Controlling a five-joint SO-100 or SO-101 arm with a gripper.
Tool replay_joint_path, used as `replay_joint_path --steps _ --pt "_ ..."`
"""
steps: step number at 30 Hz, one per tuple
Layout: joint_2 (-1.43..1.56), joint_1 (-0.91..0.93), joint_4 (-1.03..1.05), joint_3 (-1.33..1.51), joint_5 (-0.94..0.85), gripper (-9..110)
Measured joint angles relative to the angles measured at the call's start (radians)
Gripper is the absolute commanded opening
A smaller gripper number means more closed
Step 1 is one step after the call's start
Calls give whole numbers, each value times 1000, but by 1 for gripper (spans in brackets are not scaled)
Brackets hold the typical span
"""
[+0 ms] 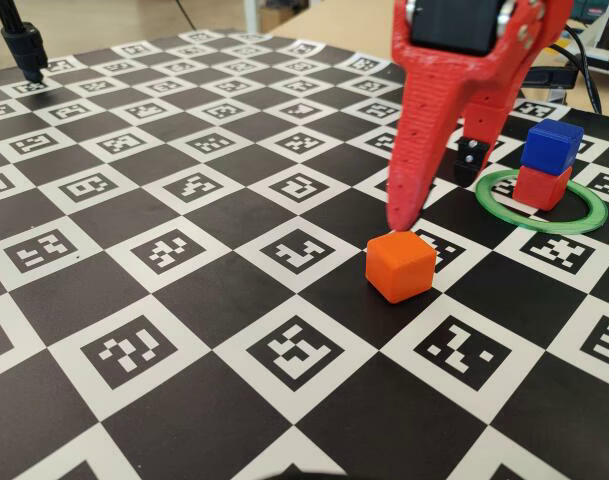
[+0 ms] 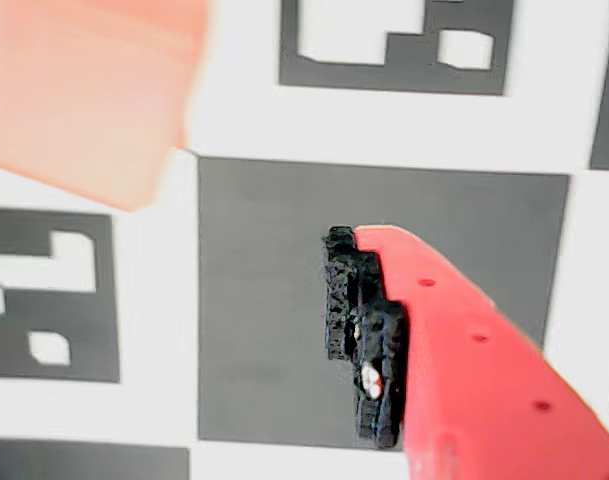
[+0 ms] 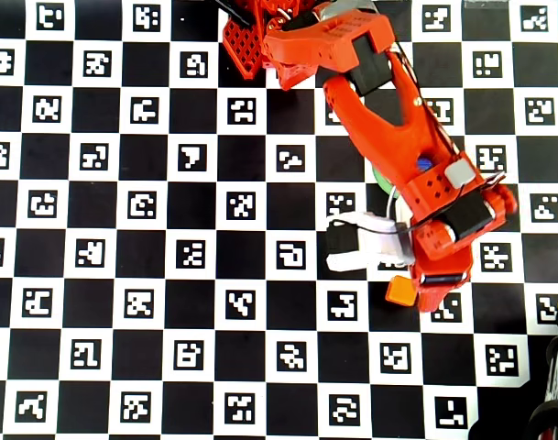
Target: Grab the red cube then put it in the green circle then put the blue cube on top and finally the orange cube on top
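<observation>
The orange cube (image 1: 399,265) sits on the marker board, just in front of but clear of the tip of one red finger (image 1: 404,200). My gripper (image 1: 435,195) is open with nothing between its fingers; the other finger has a black pad (image 1: 469,160). Behind it at the right, the blue cube (image 1: 552,145) rests on the red cube (image 1: 542,186) inside the green circle (image 1: 504,212). The wrist view shows the orange cube (image 2: 84,90) blurred at top left and the black-padded finger (image 2: 454,360) at the right. In the overhead view the orange cube (image 3: 401,291) lies beside the gripper head, and the arm hides most of the stack.
A black-and-white checkerboard of marker squares (image 1: 184,250) covers the table. A black stand (image 1: 24,45) rises at the far left corner. A white camera mount (image 3: 361,243) sticks out from the arm's wrist. Cables (image 1: 584,70) lie beyond the board at the right.
</observation>
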Motion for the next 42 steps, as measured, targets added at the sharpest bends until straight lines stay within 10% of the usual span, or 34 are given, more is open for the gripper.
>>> replay_joint_path --steps 42 --pt "-63 21 -218 156 98 38"
